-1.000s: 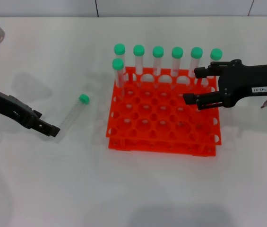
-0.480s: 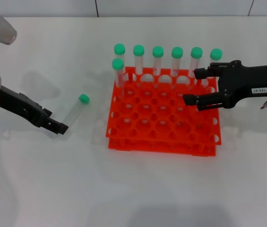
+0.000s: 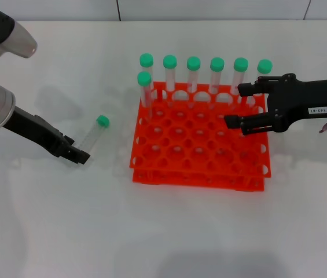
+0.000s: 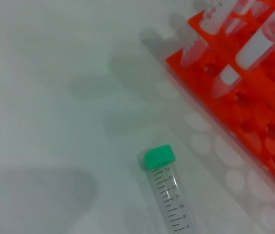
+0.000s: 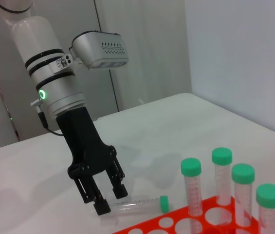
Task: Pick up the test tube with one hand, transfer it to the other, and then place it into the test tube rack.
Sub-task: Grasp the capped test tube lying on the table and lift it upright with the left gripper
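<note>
The test tube lies on the white table left of the rack, its green cap pointing away from me; it also shows in the left wrist view and the right wrist view. My left gripper, unlabelled and black, is low at the tube's clear bottom end. In the right wrist view the left gripper stands open, its fingers by that end without gripping it. The right gripper, with a white label, hovers open over the right side of the orange-red test tube rack.
Several green-capped tubes stand upright along the rack's back row and far left corner. The rack's near corner lies close beside the lying tube. White table surrounds everything, with a wall at the back.
My left gripper has slid right and slightly down the table, closing in on the lying tube's bottom end. The tube and the right arm have not moved.
</note>
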Tool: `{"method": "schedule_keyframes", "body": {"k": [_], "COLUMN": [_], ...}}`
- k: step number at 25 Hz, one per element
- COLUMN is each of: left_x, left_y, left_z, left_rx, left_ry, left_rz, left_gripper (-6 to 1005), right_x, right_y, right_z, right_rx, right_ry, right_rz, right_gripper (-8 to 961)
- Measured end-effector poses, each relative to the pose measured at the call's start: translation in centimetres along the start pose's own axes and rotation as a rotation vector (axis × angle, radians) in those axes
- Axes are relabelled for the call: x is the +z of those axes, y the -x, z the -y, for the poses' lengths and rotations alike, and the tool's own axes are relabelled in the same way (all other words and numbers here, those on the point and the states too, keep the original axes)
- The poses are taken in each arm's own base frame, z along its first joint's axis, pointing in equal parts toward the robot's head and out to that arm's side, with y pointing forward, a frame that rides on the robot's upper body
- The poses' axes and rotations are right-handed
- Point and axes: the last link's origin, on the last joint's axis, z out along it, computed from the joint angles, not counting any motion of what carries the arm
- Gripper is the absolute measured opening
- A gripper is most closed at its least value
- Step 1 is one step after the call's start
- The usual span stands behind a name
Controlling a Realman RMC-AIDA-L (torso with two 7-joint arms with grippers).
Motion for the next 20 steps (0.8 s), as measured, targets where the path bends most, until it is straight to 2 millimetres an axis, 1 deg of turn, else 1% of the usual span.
{"method": "schedule_keyframes", "body": {"k": [2,13,18,20], "left_x": [0.03,0.30,0.32,0.28], "left_y": [-0.03,0.01,0.01,0.01], "left_z": [-0.04,-0.22,-0.20,-0.17], "left_rx": [0.003,0.005,0.006,0.007], "left_ry": [0.001,0.008,0.006,0.006], "left_rz": [0.002,0.011,0.014,0.015], "left_gripper": [617,598,488,488], "right_x": [0.00,-0.05,-0.08,-0.08], "right_y": [0.01,-0.09,-0.15,-0.14], "right_z": [0.02,0.11,0.12,0.13], "right_rx": [0.000,-0.001,0.000,-0.001], "right_ry": [-0.002,-0.010,-0.012,-0.013], "right_rz": [0.000,0.000,0.000,0.000], "right_gripper": [843,843,844,844]}}
